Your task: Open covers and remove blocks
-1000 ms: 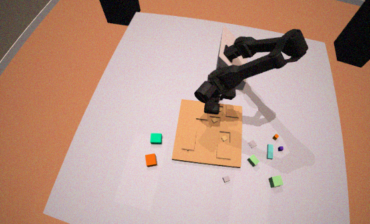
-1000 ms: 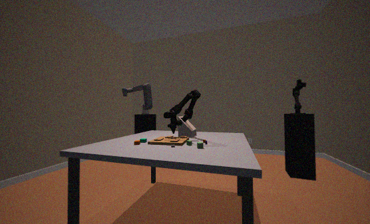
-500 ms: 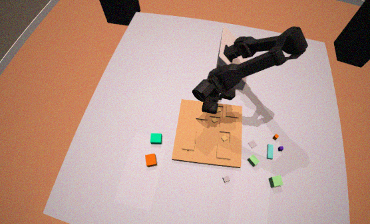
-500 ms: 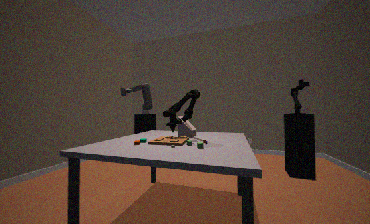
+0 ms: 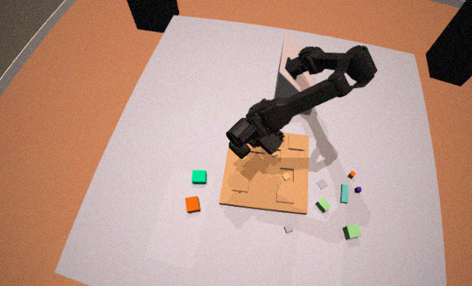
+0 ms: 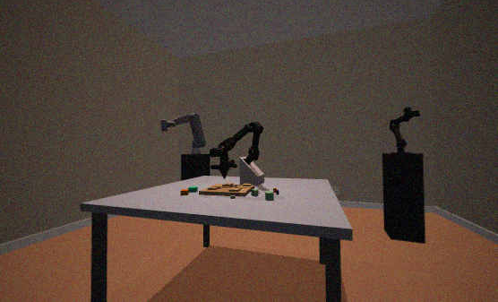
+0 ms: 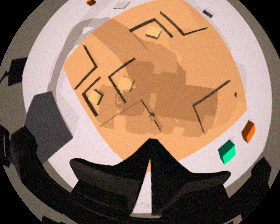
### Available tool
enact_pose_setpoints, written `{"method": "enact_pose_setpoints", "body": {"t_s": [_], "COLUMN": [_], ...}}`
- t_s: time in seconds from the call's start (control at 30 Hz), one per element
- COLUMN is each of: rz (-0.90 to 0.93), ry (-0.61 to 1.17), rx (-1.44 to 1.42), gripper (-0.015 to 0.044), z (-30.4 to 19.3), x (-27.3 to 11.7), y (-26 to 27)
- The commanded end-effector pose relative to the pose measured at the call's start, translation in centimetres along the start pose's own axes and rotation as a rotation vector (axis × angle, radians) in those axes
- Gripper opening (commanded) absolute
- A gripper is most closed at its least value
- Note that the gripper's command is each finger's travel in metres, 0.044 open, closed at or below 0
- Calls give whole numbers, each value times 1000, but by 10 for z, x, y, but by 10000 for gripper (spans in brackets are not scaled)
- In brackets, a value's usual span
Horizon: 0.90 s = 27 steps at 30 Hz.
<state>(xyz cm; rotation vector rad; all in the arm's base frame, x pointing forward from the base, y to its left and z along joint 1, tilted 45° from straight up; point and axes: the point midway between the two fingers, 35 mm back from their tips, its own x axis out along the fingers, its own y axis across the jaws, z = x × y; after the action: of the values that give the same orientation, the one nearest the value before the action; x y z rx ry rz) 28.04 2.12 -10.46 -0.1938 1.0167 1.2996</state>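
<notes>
The tan puzzle board (image 5: 263,199) (image 6: 224,193) (image 7: 216,55) lies on the table. Its covers are the same tan, with dark edge lines. Pale knobs show at the right-hand cover (image 5: 286,176) (image 7: 153,32) and on two covers near the arm (image 7: 125,84) (image 7: 95,96). I cannot tell which wells are uncovered, and I see no coloured block in the board. A green block (image 5: 199,176) (image 6: 193,189) (image 7: 227,151) and an orange block (image 5: 193,204) (image 6: 184,192) (image 7: 248,131) rest left of the board. My gripper (image 6: 225,176) (image 7: 152,142) is shut and empty above the board; the arm hides its tips in the top view.
Right of the board lie light green blocks (image 5: 323,204) (image 5: 351,232), a teal bar (image 5: 345,193), a small orange cube (image 5: 351,174) and a small purple piece (image 5: 358,189). Pale flat pieces (image 5: 322,183) (image 5: 289,229) lie near the board. A grey-and-white wedge (image 6: 251,175) (image 7: 47,125) stands behind it.
</notes>
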Motion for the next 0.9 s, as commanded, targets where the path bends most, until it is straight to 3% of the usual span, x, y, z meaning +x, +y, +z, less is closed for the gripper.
{"method": "enact_pose_setpoints", "body": {"t_s": [0.0, 0.5, 0.87], "rz": [-7, -20, -20], "ry": [5, -7, -7], "rx": [145, 841, 870], "gripper": [0, 0, 0], "z": [1, 1, 1], "x": [-3, -10, -10], "y": [-21, -102, -105]}}
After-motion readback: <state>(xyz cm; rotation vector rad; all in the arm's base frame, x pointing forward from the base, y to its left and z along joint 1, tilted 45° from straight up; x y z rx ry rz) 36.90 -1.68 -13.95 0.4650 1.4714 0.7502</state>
